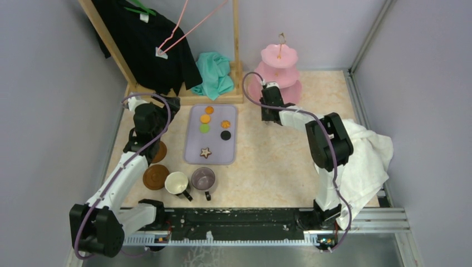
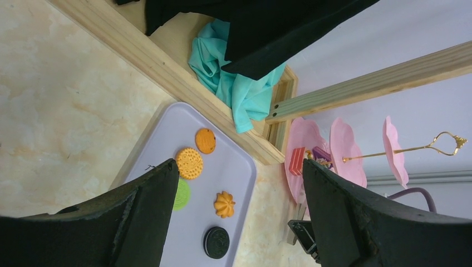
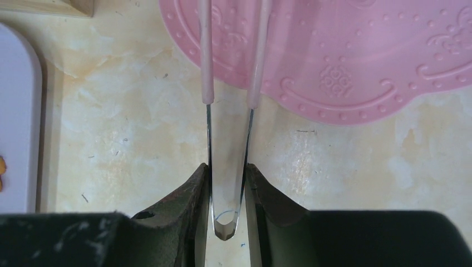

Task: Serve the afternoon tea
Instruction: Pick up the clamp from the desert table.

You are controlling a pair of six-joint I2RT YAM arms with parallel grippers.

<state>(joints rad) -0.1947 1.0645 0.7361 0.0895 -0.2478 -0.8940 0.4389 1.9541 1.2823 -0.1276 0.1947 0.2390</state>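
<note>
My right claw (image 3: pixel 227 172) is clamped on the tongs (image 3: pixel 207 133), tips pointing far over the pink stand (image 3: pixel 356 55); sweets (image 1: pixel 205 119) lie left.

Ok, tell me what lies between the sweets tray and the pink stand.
Bare tabletop and the right gripper, shut on pink-tipped tongs whose tips reach over the pink stand. Top view shows the gap; right wrist view shows the tongs.
</note>
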